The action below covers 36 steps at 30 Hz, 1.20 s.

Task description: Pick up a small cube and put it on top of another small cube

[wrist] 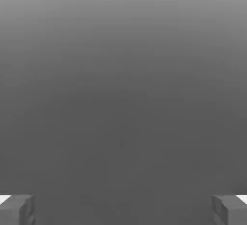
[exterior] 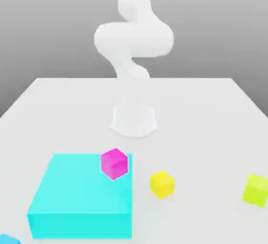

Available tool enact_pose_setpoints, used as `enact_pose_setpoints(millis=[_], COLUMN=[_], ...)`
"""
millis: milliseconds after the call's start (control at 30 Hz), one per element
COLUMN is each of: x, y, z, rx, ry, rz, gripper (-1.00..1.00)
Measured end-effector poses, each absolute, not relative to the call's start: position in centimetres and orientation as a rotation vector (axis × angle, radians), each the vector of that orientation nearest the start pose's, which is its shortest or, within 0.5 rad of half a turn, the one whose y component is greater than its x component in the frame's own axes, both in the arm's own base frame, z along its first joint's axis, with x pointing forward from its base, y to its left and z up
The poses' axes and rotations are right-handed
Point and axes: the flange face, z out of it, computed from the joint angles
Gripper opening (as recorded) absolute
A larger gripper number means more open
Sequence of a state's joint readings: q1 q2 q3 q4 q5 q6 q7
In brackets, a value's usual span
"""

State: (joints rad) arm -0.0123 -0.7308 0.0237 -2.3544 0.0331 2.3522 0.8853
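The small yellow cube (exterior: pixel 162 184) rests on the white table (exterior: pixel 209 112) toward the front, just to the exterior view's right of the cyan block. The magenta cube (exterior: pixel 114 163) sits on the far right corner of that large flat cyan block (exterior: pixel 78 198). The white arm (exterior: pixel 133 39) rises from its base (exterior: pixel 134 118) at the table's middle and leaves the picture upward, far from both cubes. In the hand view my gripper (wrist: pixel 123 209) is open, its grey fingertips (wrist: pixel 17 209) spread wide with only plain grey background between them.
A slightly larger lime yellow-green cube (exterior: pixel 256 189) stands at the exterior view's right edge. A small cyan cube (exterior: pixel 6 239) peeks in at the front left corner. The arm's round base stands behind the cubes.
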Motion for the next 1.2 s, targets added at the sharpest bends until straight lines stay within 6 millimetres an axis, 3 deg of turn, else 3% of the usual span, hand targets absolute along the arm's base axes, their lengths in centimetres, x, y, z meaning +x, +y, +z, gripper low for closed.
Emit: enact_pose_setpoints(millis=[167, 367, 567, 767, 867, 1100, 1133, 1200], x=[41.6, 43.0, 40.9, 35.9, 33.6, 33.1, 33.1, 33.1], y=[2.5, 4.7, 6.6, 7.5, 7.7, 7.7, 7.7, 7.7], z=[56.3, 44.3, 32.8, 22.8, 19.1, 13.1, 12.6, 12.6], rx=[-2.349, -2.261, -2.154, -2.020, -1.965, -1.951, -1.951, -1.951], ry=[1.394, 1.691, 2.000, 2.321, 2.439, 2.461, 2.462, 2.461], rz=[-0.672, -0.425, -0.215, -0.054, -0.010, 0.003, 0.002, 0.002], gripper=[0.00, 0.00, 0.00, 0.00, 0.00, 0.00, -1.00, -1.00])
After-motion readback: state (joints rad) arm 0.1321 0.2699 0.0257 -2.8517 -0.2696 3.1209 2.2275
